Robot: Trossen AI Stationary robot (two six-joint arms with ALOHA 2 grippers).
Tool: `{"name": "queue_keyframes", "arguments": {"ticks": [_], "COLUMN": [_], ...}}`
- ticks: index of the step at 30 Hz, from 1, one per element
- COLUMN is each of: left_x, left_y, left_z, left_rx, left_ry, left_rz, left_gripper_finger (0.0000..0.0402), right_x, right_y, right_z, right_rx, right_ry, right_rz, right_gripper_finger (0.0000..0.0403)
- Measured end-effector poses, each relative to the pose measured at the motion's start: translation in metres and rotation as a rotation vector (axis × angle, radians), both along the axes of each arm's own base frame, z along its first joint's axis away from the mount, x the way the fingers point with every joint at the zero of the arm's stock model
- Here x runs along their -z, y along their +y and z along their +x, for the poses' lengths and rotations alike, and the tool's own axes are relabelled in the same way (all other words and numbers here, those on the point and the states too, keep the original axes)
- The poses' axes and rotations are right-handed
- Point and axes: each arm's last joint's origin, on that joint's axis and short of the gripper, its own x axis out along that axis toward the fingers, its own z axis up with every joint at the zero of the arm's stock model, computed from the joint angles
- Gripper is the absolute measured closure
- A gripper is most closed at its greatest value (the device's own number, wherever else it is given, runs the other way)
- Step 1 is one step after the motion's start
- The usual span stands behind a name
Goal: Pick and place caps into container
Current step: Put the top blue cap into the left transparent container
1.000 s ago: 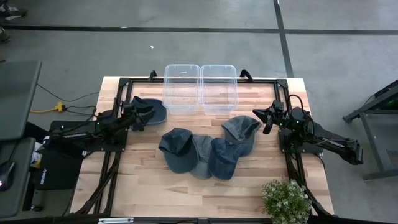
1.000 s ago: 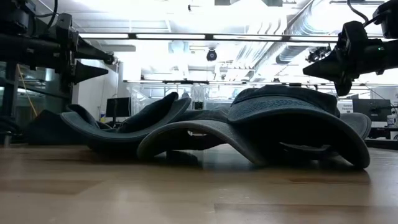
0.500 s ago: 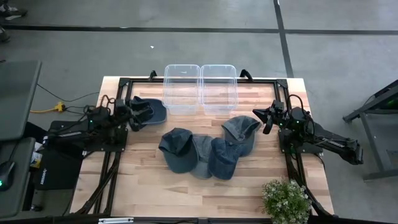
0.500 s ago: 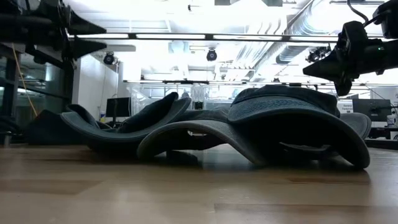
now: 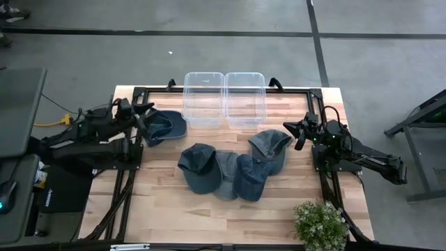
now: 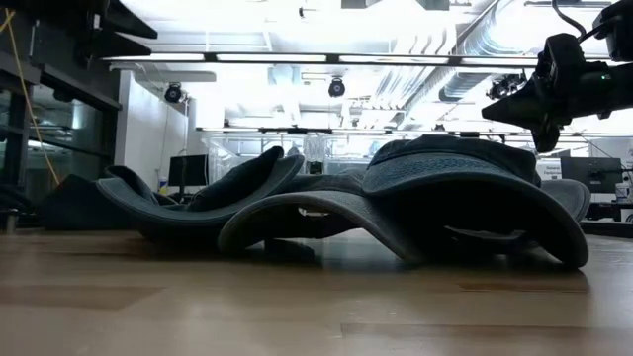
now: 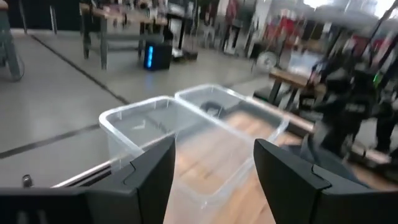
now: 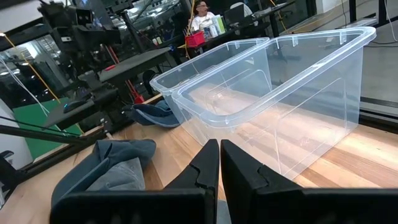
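A wooden table (image 5: 174, 216) seen from above holds two clear plastic bins (image 5: 224, 98) set side by side at its far edge, both with nothing inside. Five denim caps lie on the wood. One dark blue cap (image 5: 163, 125) sits alone just left of the bins. The other four caps (image 5: 232, 167) overlap in a loose cluster at the middle of the table, in front of the bins, ranging from dark blue to faded grey-blue. The left gripper (image 5: 142, 119) hovers at the table's left edge, just beside the lone cap, its fingers spread apart with nothing between them; its wrist camera looks past those fingers toward the bins. The right gripper (image 5: 298, 133) hangs near the table's right edge, close to the rightmost cap of the cluster, its fingers pressed together and holding nothing. A small potted plant (image 5: 321, 224) stands at the table's near right corner.
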Motion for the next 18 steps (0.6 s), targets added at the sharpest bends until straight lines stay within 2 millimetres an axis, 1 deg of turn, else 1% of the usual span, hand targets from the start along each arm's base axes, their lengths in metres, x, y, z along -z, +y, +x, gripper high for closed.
{"name": "queue_keyframes", "arguments": {"ticks": [3, 6, 11, 15, 18], "left_x": [-0.014, -0.024, -0.035, -0.034, -0.026], "left_y": [0.001, 0.003, 0.005, 0.007, 0.009], "left_z": [0.009, 0.019, 0.037, 0.052, 0.063], "left_rx": [0.001, 0.004, 0.035, 0.044, 0.012], "left_ry": [0.099, 0.235, 0.463, 0.614, 0.71], "left_rz": [-0.016, -0.03, -0.071, -0.147, -0.233], "left_gripper_finger": [0.0184, 0.0184, 0.0169, 0.0135, 0.0103], "right_x": [0.0, 0.0, 0.0, 0.0, 0.0], "right_y": [0.0, 0.0, 0.0, 0.0, 0.0], "right_z": [0.0, 0.0, 0.0, 0.0, 0.0], "right_rx": [0.0, 0.0, 0.0, 0.0, 0.0], "right_ry": [0.0, 0.0, 0.0, 0.0, 0.0], "right_rz": [0.0, 0.0, 0.0, 0.0, 0.0], "right_gripper_finger": [0.0391, 0.0391, 0.0391, 0.0391, 0.0391]}}
